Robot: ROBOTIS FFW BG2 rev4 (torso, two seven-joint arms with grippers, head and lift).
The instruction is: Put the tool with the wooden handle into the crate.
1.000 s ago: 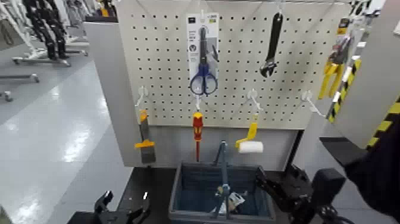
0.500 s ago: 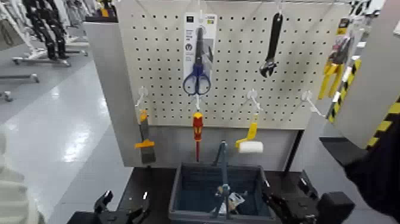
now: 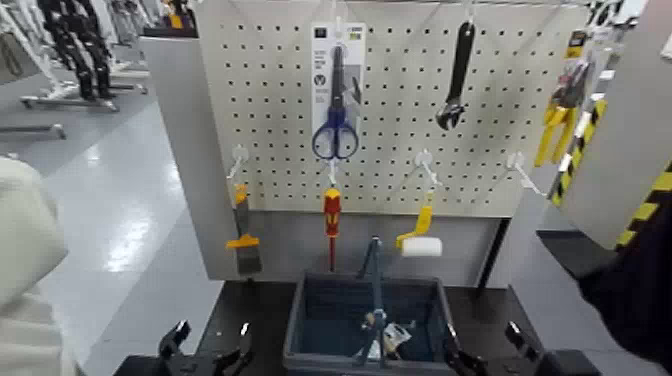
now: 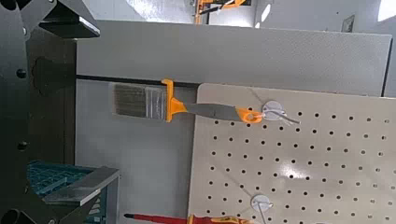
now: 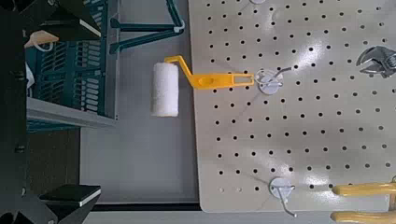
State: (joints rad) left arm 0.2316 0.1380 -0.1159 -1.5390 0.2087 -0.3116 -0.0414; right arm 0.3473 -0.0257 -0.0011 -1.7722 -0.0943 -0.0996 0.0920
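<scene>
Both end effectors, left [image 3: 205, 350] and right [image 3: 487, 352], are seen open, parked low beside the crate [image 3: 318, 340].

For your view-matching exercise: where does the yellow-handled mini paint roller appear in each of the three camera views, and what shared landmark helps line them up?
Head view: the mini paint roller hangs below the pegboard, right of the red-and-yellow screwdriver, above the crate.
Left wrist view: not in it; a paintbrush shows instead.
Right wrist view: the roller lies near centre, beside the crate's slats.
Shared landmark: the white pegboard.
</scene>
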